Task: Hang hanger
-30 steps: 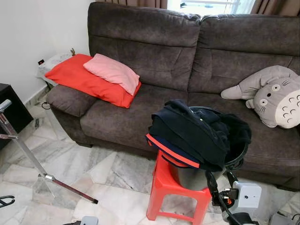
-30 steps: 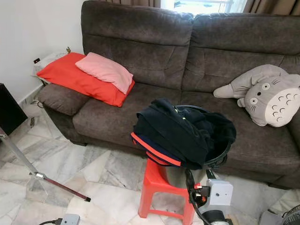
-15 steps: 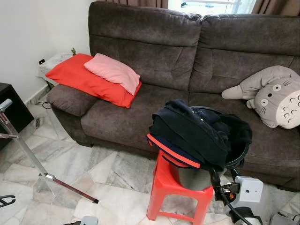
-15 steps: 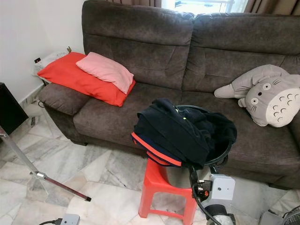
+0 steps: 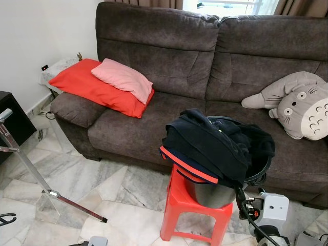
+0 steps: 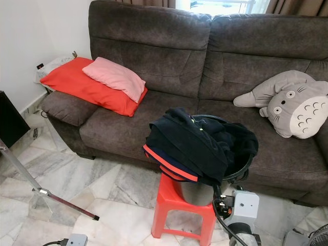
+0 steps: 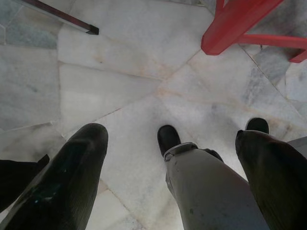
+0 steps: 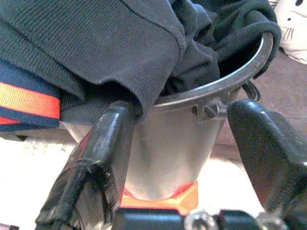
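A red stool point(image 5: 190, 205) stood on the marble floor point(image 5: 82, 179) just in front of the brown sofa point(image 5: 205, 77), carrying a metal bucket point(image 5: 215, 192). Dark clothes point(image 5: 215, 146) with an orange stripe were heaped in the bucket and spilled over its rim toward 9 o'clock. I could not make out a hanger among them.

The right gripper point(image 8: 187, 158) sat low at the stool's 4 o'clock, its fingers point(image 8: 103, 148) spread wide, both in front of the bucket's wall just under the rim, near the handle lug. The cloth hung over the rim right above one finger.

The left gripper point(image 7: 168, 158) hung idle over bare floor, fingers point(image 7: 72, 172) well apart, with the robot's own foot point(image 7: 169, 138) showing between them.

Open marble lay at 9 o'clock of the stool, bounded by a slanting metal pole point(image 5: 31, 169). On the sofa, a red pillow point(image 5: 92, 87) and pink pillow point(image 5: 123, 78) lay at the 10 o'clock end, a grey plush toy point(image 5: 297, 105) at 2 o'clock.
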You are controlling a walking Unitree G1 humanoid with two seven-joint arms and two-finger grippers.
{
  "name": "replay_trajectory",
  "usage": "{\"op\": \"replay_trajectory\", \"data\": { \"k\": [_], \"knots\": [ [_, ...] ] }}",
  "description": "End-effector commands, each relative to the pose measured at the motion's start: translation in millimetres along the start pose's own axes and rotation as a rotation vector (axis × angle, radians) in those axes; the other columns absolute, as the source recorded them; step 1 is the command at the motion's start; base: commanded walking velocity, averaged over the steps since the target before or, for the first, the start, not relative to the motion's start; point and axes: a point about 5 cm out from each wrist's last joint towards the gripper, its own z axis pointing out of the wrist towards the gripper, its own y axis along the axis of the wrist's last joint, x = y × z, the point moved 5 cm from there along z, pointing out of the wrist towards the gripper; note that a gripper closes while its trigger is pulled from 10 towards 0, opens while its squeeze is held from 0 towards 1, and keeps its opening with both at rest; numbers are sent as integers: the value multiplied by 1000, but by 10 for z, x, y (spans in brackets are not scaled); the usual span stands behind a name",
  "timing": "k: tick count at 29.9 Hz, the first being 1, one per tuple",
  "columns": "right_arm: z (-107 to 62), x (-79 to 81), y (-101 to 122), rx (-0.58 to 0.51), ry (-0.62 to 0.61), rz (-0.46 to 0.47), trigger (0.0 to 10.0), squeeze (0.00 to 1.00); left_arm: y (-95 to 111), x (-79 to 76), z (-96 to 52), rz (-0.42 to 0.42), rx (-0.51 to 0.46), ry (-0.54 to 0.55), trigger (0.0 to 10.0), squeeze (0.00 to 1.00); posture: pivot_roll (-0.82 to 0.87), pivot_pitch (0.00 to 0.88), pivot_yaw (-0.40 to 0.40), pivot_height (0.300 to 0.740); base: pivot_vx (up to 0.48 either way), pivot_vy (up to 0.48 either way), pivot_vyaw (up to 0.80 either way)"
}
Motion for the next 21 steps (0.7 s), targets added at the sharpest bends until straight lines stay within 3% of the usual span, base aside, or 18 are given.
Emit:
{"op": "replay_trajectory", "data": {
  "k": [1, 11, 18, 21],
  "knots": [
    [9, -11, -36, 17, -5, -1, 10000, 0, -77, -5, -13, 18, 25, -6, 10000, 0, -86, 35, 24, 740, 0, 0, 0],
    [133, -46, 55, -2, -22, -25, 10000, 0, -94, -16, -14, 19, 30, -7, 10000, 0, -84, 33, 25, 740, 0, 0, 0],
    [217, -131, 25, 26, -98, -147, 10000, 0, -108, -26, -15, 21, 34, -8, 10000, 0, -79, 31, 25, 740, 0, 0, 0],
    [247, -148, 49, 19, -127, -84, 10000, 0, -112, -29, -16, 21, 36, -8, 10000, 0, -75, 29, 25, 740, 0, 0, 0]
  ]
}}
